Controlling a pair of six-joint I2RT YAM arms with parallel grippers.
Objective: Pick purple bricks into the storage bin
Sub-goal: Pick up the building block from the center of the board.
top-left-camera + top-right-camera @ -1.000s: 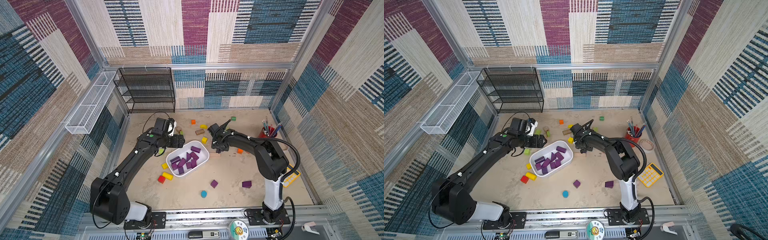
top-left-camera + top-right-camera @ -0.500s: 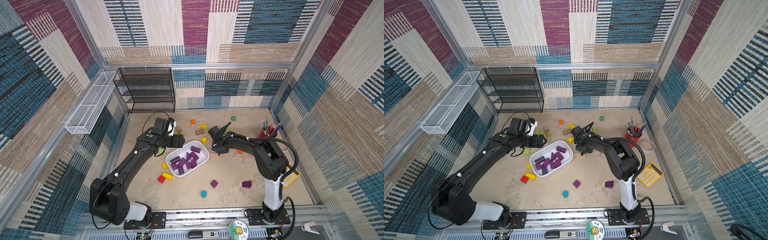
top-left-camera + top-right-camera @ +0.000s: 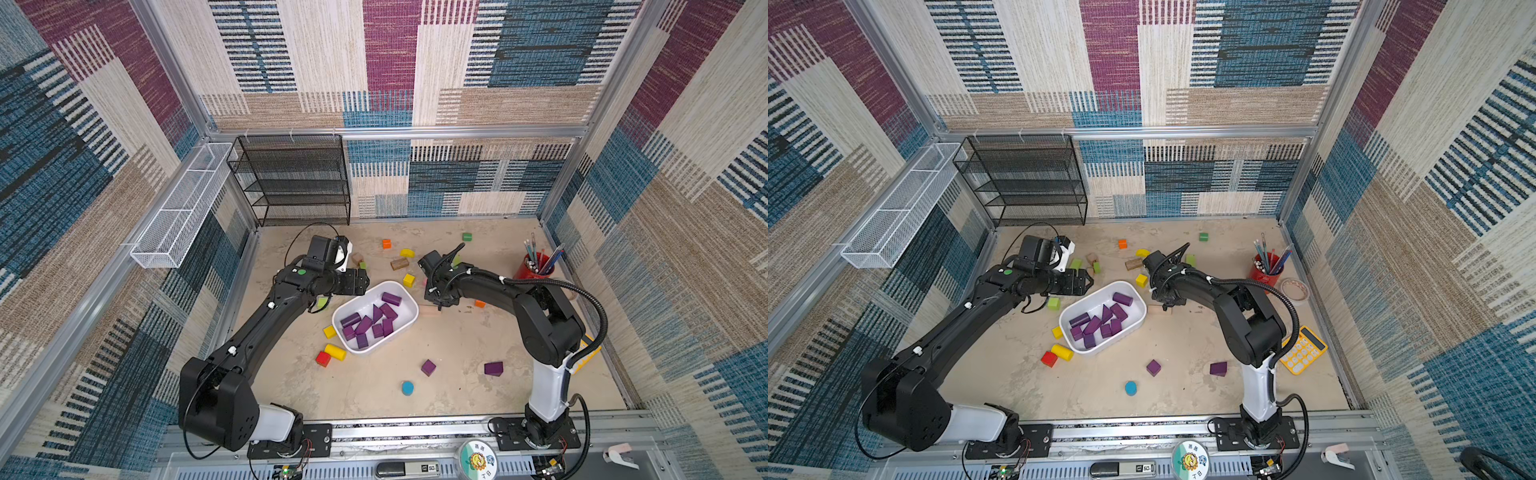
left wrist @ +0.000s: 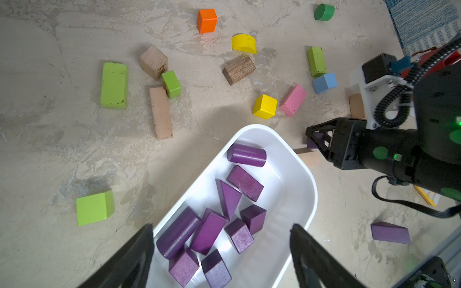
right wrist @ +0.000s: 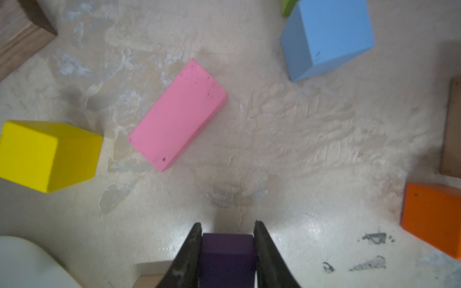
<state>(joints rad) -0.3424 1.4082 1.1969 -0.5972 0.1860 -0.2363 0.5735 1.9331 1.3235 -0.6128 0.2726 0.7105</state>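
The white storage bin (image 3: pixel 406 322) lies mid-table with several purple bricks (image 3: pixel 376 320) inside, also seen in the left wrist view (image 4: pixel 245 182). My right gripper (image 5: pixel 227 225) is shut on a dark purple brick (image 5: pixel 227 251) low over the table, just right of the bin (image 4: pixel 309 179) and beside a plain wood bar (image 4: pixel 308 157). In a top view the right gripper (image 3: pixel 438 302) points down there. My left gripper (image 4: pixel 222 225) hangs open above the bin's far-left end, holding nothing. Two purple bricks lie loose near the front: a cube (image 3: pixel 428 367) and a block (image 3: pixel 493 368).
Round the right gripper lie a pink bar (image 5: pixel 178 114), a yellow cube (image 5: pixel 47 154), a blue block (image 5: pixel 326 37) and an orange block (image 5: pixel 431 219). A red pencil cup (image 3: pixel 534 270), a tape roll (image 3: pixel 1293 289) and a yellow calculator (image 3: pixel 1303 350) stand right; a black rack (image 3: pixel 295 178) stands back left.
The right gripper's jaws have closed onto the purple brick beside the bin. The left arm has stayed where it was, still open.
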